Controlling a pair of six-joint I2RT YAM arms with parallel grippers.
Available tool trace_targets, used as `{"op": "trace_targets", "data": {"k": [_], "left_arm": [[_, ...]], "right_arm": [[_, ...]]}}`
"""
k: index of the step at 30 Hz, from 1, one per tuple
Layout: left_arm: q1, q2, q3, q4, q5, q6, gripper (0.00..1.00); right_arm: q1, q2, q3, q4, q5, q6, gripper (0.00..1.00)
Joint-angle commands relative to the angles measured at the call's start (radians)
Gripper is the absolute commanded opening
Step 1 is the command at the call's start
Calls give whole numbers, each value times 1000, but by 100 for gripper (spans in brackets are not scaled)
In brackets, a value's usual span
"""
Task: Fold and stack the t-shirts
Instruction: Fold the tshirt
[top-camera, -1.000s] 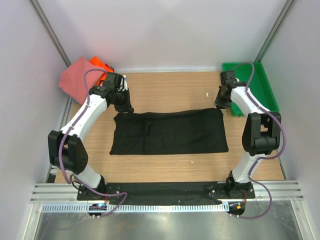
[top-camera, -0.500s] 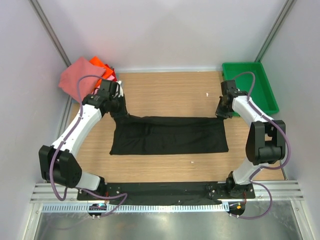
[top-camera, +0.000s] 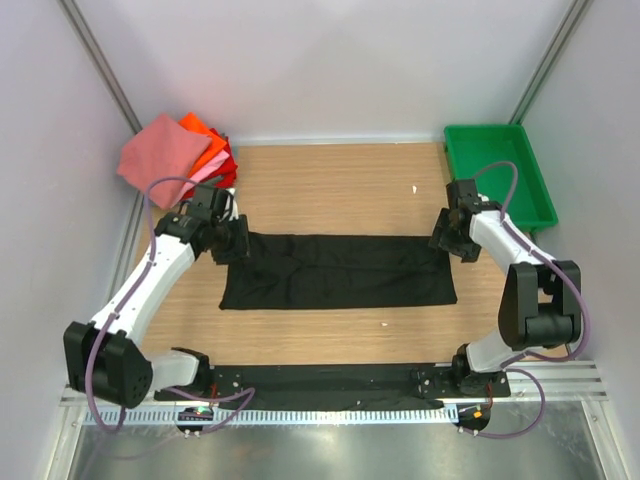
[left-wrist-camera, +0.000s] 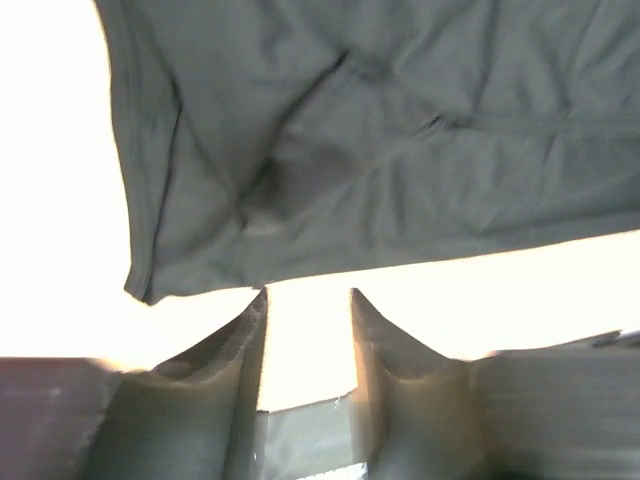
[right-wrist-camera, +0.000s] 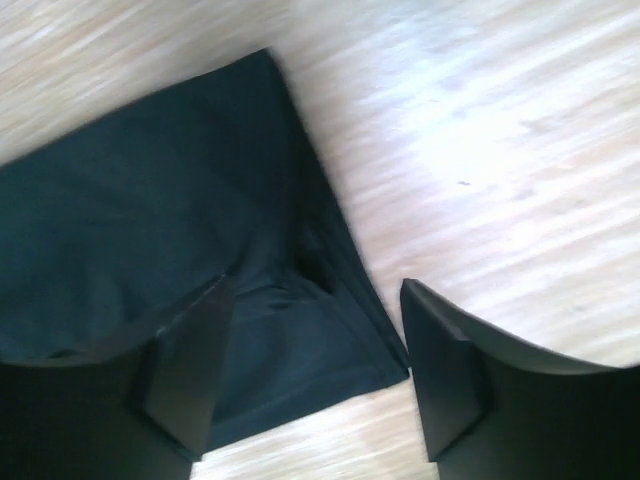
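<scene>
Black t-shirt (top-camera: 338, 270) lies mid-table (top-camera: 340, 190) as a strip, long axis left to right. Left gripper (top-camera: 230, 242) is at its far-left corner, right gripper (top-camera: 447, 239) at its far-right. Both are spread, pinching nothing.

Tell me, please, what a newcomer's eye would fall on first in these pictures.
A black t-shirt lies as a long folded strip across the table. The left arm and right arm reach its far corners, jaws open. Bright folded shirts sit far left, a green tray far right.
</scene>
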Motion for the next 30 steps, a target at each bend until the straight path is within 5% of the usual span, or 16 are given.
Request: {"op": "trace_targets", "data": {"k": [1,3,7,11,16,30], "left_arm": [[6,-80,-22,-122,-10,-14,45],[6,-97,-17,-187,-9,-3,55],[6,-129,-34,-164,-24,-14,59],[6,-118,-84,-57,5,-76,56],[4,-99,-207,147,-41,-158,54],[-71,317,-272,409,-223,-330,44]], "right_arm": [[-31,-90,-16,-5,112,20,76],[-37,-113,-1,-17,155,24,85],[-37,-127,42,-14,113,30,85],[-19,-127,21,66,-97,29,79],[144,-34,26,129,-228,-9,77],[202,212,-16,160,-173,-3,75]]}}
